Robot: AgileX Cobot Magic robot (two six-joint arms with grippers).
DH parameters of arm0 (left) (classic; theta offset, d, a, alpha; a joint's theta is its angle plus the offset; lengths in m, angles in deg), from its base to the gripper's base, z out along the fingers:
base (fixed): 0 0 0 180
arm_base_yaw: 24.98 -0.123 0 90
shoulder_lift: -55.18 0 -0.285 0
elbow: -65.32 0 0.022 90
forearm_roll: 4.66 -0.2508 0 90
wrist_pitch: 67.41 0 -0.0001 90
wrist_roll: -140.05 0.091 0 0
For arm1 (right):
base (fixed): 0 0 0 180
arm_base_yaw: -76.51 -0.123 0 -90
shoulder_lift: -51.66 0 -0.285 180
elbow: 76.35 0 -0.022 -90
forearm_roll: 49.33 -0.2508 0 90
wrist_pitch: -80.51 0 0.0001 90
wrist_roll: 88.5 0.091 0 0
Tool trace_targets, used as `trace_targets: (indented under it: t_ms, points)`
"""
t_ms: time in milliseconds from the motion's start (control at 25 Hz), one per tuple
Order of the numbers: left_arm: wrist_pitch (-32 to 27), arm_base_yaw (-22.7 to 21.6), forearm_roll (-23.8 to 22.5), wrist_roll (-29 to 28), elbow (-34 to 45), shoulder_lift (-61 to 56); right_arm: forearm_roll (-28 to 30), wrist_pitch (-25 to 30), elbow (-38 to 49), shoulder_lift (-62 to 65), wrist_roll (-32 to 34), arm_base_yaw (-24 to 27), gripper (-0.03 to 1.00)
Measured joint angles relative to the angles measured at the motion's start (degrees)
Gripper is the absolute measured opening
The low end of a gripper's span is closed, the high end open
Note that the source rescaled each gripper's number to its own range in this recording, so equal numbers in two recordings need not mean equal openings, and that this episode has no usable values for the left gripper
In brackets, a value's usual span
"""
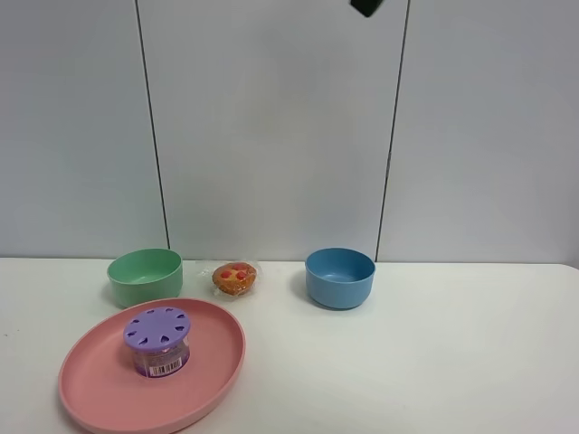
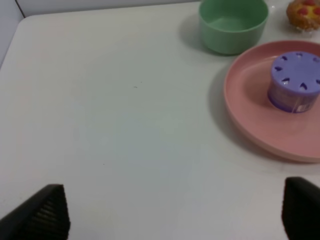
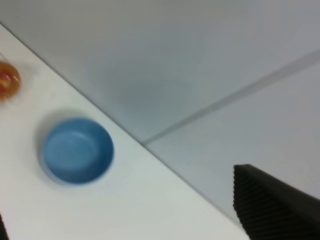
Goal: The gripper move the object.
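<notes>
My left gripper and right gripper both hang empty, jaws wide apart. The jar stands upright on the pink plate, near the green bowl.

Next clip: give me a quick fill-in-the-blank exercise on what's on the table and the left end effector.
The jar with the lilac lid stands on the ____ plate.
The wrapped muffin sits between the green bowl and the ____ bowl.
The left end effector is ____, with nothing between its fingers.
Missing words: pink; blue; open.
</notes>
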Motion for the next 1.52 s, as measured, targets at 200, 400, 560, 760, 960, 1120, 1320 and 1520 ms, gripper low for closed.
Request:
trace_targets:
  t_ms: [200, 400, 560, 760, 960, 1120, 1320, 1520]
  points:
    - [0.0, 0.0, 0.0, 0.0, 0.0, 0.0, 0.53, 0.15, 12.63, 10.46, 6.61, 7.33, 0.65]
    - [0.0, 0.0, 0.0, 0.0, 0.0, 0.0, 0.57, 0.51, 26.98, 23.12, 10.23, 12.95, 0.65]
    - [0.0, 0.0, 0.0, 0.0, 0.0, 0.0, 2.02, 0.89, 35.82, 33.62, 13.49, 14.62, 0.65]
    - [0.0, 0.0, 0.0, 0.0, 0.0, 0.0, 2.92, 0.94, 43.81, 46.03, 18.47, 14.63, 0.65]
    - [0.0, 0.0, 0.0, 0.0, 0.0, 0.0, 2.86, 0.94, 51.02, 56.99, 21.51, 14.63, 0.65]
    - [0.0, 0.0, 0.0, 0.0, 0.0, 0.0, 1.9, 1.0, 57.97, 63.73, 24.03, 16.83, 0.65]
    - [0.0, 0.0, 0.0, 0.0, 0.0, 0.0, -1.74, 1.0, 65.89, 70.73, 24.45, 24.82, 0.65]
    - [0.0, 0.0, 0.0, 0.0, 0.0, 0.0, -6.71, 1.07, 69.69, 75.93, 24.51, 33.19, 0.65]
